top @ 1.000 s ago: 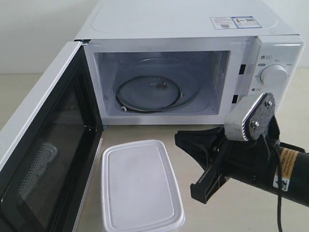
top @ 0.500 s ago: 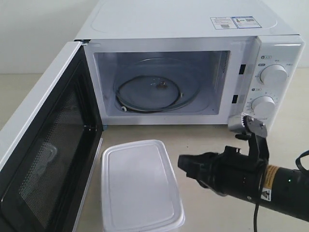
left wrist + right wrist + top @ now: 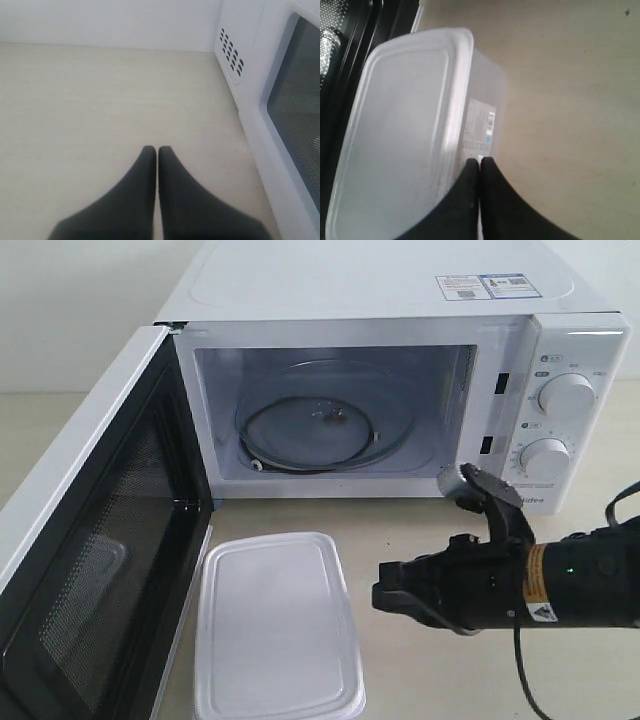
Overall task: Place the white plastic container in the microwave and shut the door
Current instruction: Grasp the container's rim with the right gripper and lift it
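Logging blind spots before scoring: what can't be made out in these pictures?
- Exterior view: the near end of the white plastic container is cut off by the bottom edge; its lid hides any contents.
- Right wrist view: print on the label is too small to read; whether the right gripper touches the container is unclear.
- Exterior view: the left gripper lies outside the frame; stickers atop the microwave are too small to read.

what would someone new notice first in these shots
The big white microwave fills the back of the exterior view, its door swung wide open to the left and its cavity holding only the glass turntable. On the table in front lies the lidded white plastic container, and the right gripper, jaws shut, points at its labelled side from the right.
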